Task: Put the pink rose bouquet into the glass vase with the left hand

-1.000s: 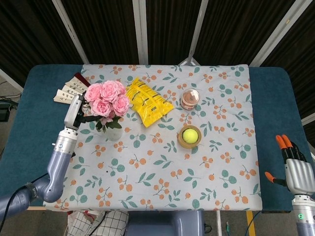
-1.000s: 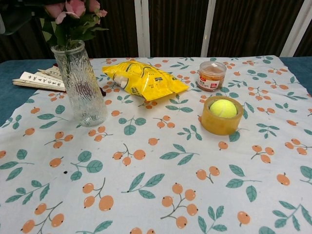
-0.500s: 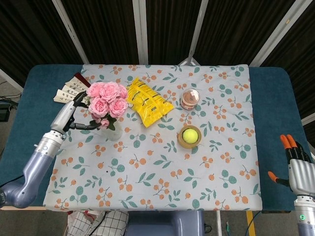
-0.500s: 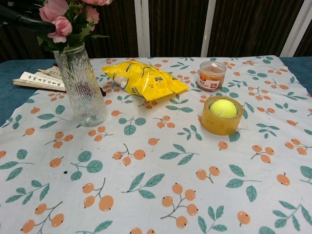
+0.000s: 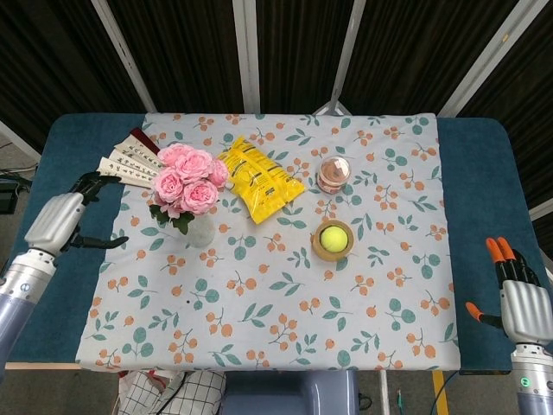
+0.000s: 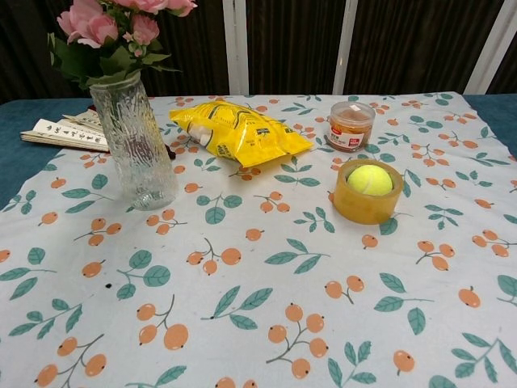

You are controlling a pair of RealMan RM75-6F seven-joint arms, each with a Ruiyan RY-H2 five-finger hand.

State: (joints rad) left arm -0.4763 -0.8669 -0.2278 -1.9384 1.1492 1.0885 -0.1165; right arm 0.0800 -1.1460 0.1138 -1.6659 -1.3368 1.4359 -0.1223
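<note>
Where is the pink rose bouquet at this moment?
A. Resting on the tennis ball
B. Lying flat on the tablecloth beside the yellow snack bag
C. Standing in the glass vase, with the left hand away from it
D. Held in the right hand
C: the pink rose bouquet stands in the glass vase, and the left hand is off to the side, touching neither.

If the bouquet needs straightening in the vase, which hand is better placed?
Left hand: open beside the glass vase holding the pink rose bouquet. Right hand sits at the far table edge.
</note>
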